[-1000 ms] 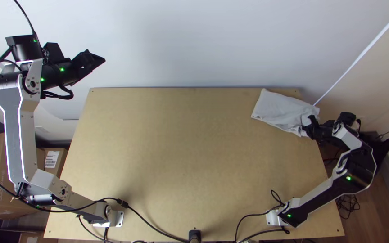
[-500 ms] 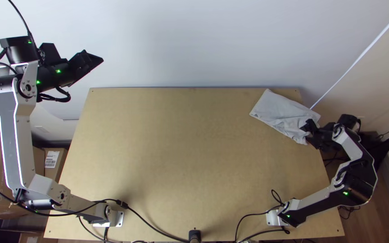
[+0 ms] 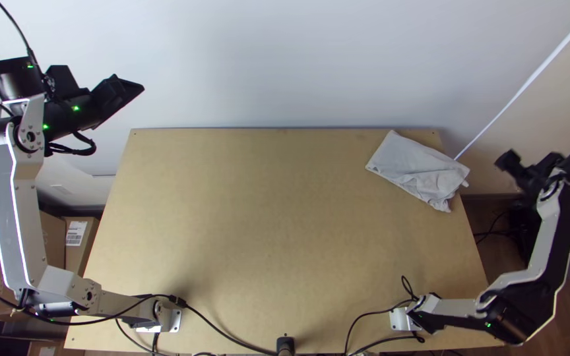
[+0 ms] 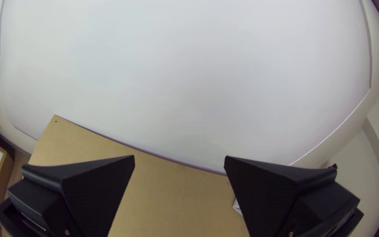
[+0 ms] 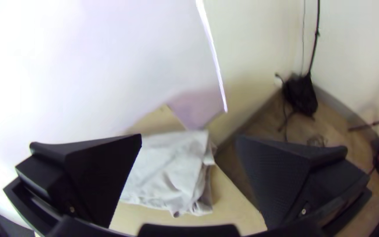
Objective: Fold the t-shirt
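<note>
Well, from the top we are seeing the shirt (image 3: 409, 165) lying folded, one end rumpled, near the table's (image 3: 265, 224) far right corner; in the left wrist view our left gripper (image 4: 180, 159) is standing open; in the right wrist view our right gripper (image 5: 189, 137) is gaping, empty; we are probably finishing, needing only light smoothing.

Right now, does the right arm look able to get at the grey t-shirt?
Probably yes: its gripper is open beyond the table's right edge, facing the grey t-shirt at the far right corner, with nothing between them. The left gripper is well away, past the far left corner.
</note>
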